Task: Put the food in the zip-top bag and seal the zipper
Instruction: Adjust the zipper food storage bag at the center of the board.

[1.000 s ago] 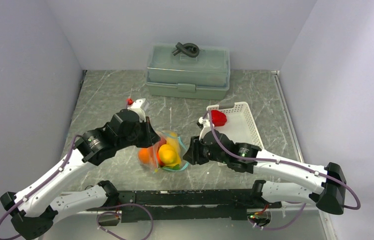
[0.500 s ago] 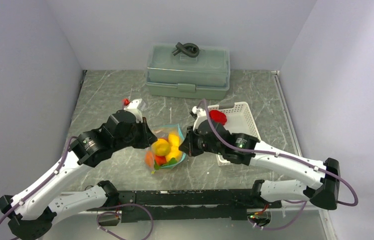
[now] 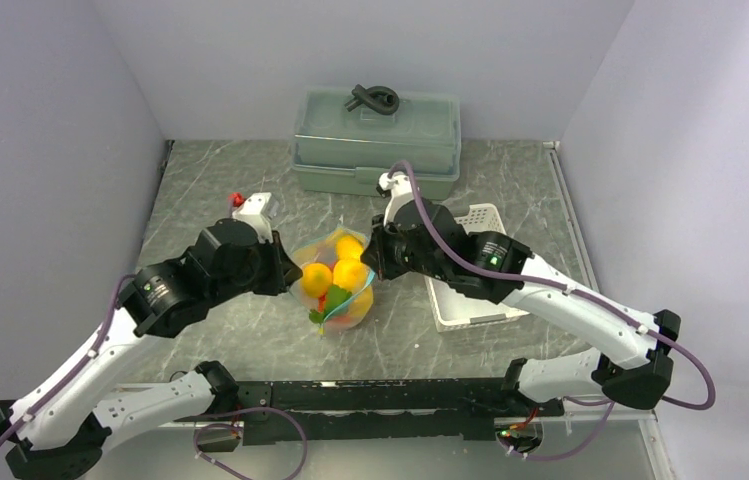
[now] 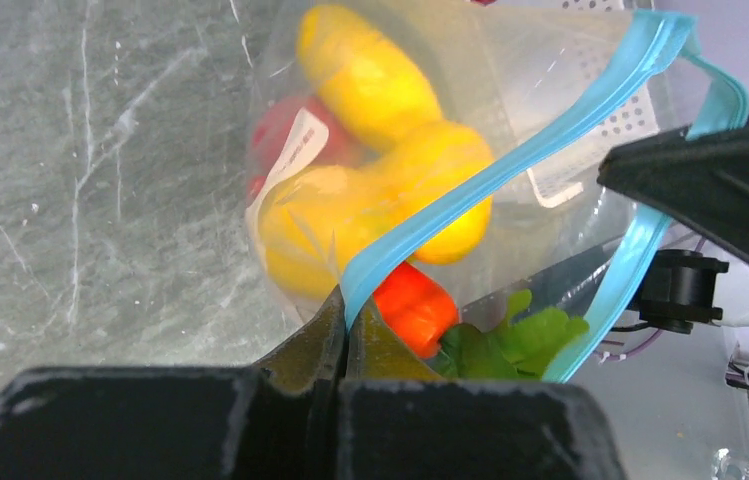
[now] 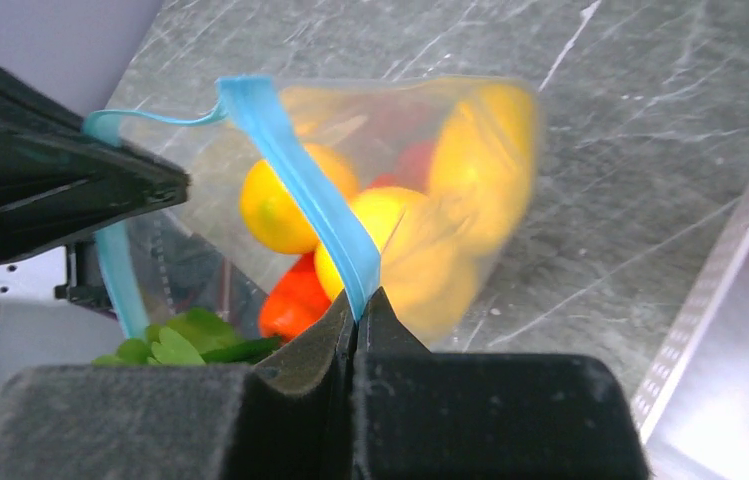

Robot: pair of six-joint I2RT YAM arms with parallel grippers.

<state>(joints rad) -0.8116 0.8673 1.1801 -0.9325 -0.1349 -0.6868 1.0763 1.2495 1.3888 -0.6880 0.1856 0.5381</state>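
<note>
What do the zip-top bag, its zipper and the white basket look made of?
Zip-top bag: thin clear plastic film, glossy; it creases and shows the food through. Zipper: teal, matte flexible plastic strip; it curves. White basket: likely rigid moulded plastic, with lattice walls.

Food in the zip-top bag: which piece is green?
The leafy green piece, lying beside the orange-red piece near the mouth of the zip-top bag. The rest are yellow, orange or red.
</note>
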